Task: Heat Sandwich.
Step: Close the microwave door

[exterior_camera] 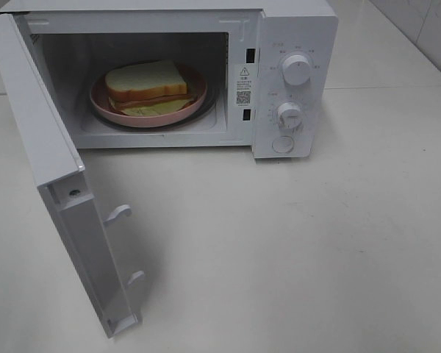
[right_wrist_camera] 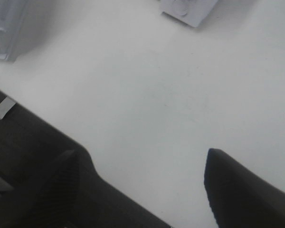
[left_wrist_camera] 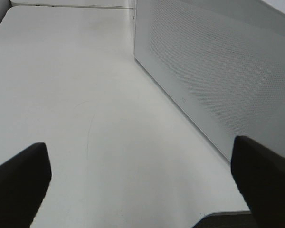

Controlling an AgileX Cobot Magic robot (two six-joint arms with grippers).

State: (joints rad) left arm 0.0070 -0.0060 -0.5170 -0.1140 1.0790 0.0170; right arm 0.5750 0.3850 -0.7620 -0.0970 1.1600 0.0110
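Observation:
The sandwich (exterior_camera: 148,88), thick white bread with brown and pale green filling, lies on a round pink plate (exterior_camera: 103,104) inside the white microwave (exterior_camera: 294,44). The microwave door (exterior_camera: 55,191) stands swung wide open toward the front left. Neither arm shows in the exterior high view. My left gripper (left_wrist_camera: 142,183) is open and empty above the table, beside the door's perforated outer face (left_wrist_camera: 218,71). My right gripper (right_wrist_camera: 142,183) is open and empty above bare table, with the microwave's corner (right_wrist_camera: 187,10) in the distance.
The microwave's two dials (exterior_camera: 297,70) and round button (exterior_camera: 282,144) are on its right panel. The door's latch hooks (exterior_camera: 117,213) stick out from its inner edge. The white table (exterior_camera: 294,250) runs in front of the microwave. Its dark edge (right_wrist_camera: 28,156) shows in the right wrist view.

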